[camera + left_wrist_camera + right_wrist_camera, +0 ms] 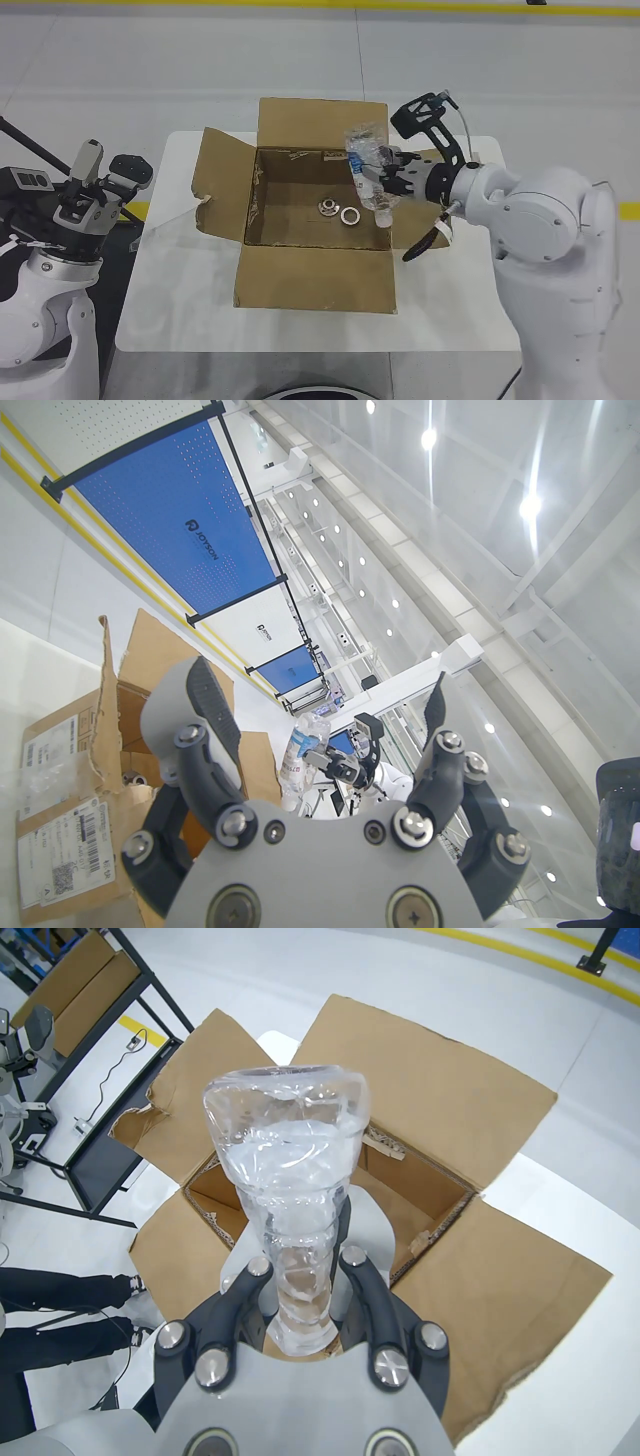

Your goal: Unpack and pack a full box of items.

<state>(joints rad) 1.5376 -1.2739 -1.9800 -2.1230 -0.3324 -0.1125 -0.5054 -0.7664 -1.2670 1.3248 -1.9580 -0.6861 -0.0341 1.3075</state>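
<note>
An open cardboard box [275, 277] stands in the middle of the white table, flaps spread. On its floor lie two small round rings [339, 211]. My right gripper [388, 176] is shut on a clear crumpled plastic bottle [368, 163], held above the box's right side. In the right wrist view the bottle [290, 1168] stands up between the fingers [361, 1278], over the box opening [425, 1198]. My left gripper [320, 705] is open and holds nothing; it sits off the table's left side [112, 180], tilted upward. The left wrist view also shows the box [75, 750] and the bottle [302, 745].
The white table [180, 300] has bare surface left and in front of the box. A black metal rack [100, 1093] with cardboard stands on the floor off the table's left side. A person's legs [60, 1308] are on the floor near the table.
</note>
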